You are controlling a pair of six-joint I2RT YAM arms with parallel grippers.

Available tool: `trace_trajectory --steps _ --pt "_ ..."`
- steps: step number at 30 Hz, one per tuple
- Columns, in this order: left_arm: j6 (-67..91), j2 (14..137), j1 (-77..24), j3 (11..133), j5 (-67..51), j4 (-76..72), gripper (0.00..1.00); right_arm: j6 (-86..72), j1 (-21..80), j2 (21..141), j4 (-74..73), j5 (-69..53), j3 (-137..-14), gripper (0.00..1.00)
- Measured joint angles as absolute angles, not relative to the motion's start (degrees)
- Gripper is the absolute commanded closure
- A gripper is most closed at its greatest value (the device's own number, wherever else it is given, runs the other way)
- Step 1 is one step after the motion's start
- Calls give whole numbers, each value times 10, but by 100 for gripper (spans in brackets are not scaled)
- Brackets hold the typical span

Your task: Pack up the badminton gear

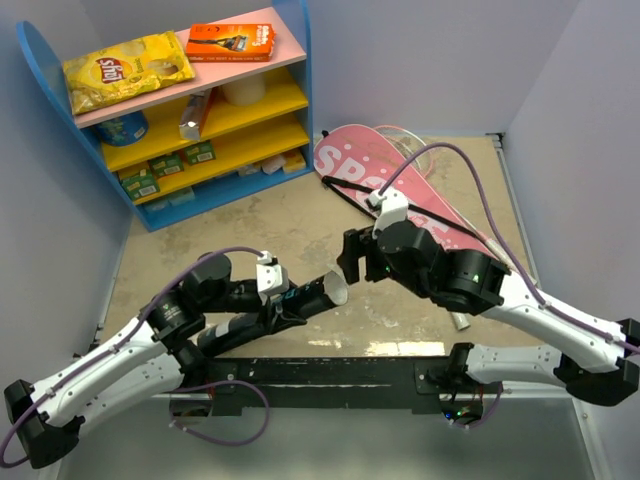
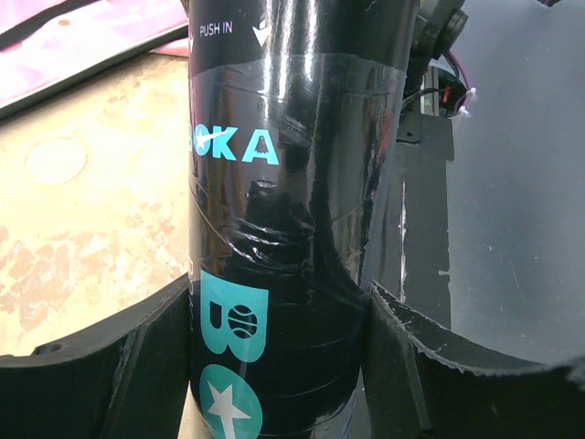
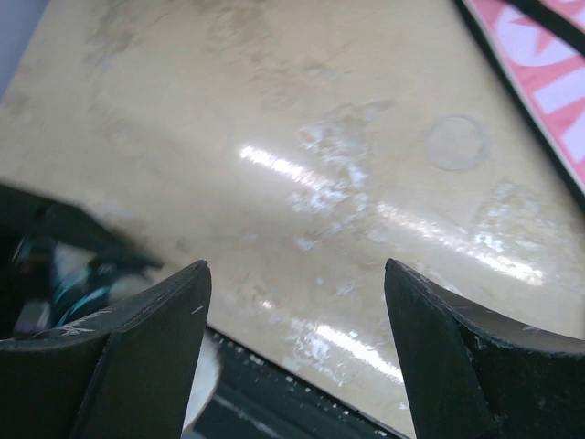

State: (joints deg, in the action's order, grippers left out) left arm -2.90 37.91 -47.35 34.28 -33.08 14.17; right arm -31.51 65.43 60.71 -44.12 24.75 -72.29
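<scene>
Right gripper [image 3: 292,357] is seen spread and empty near the table's centre. The pink cover [image 1: 350,160] is laid flat towards 1 o'clock. The black tube [image 1: 312,296] is clamped by the left gripper [image 2: 279,366] just below centre, tilted, its open mouth just beside the right gripper. No shuttlecocks are seen; whether any are inside cannot be told. Tube filling is judged the step in hand; next, the right gripper would reach down to the table by the cover, the tube's mouth kept raised.
</scene>
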Motion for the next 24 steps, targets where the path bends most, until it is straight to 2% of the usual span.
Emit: trace_trajectory --steps 8,15,17,19,22,24 --pt "-26 381 -474 343 -331 143 100 -324 520 635 -390 291 -723 22" --pt "-26 373 -474 343 -319 143 100 -323 441 772 -316 249 -723 24" --pt "-26 369 -475 343 -311 143 100 -323 435 823 -297 234 -720 28" --pt "-26 364 -475 343 -297 144 100 -324 432 869 -283 222 -716 37" --pt "-26 359 -474 343 -278 145 100 -324 424 930 -263 201 -716 43" --pt "-25 357 -474 343 -268 147 100 -324 419 962 -254 199 -717 43"
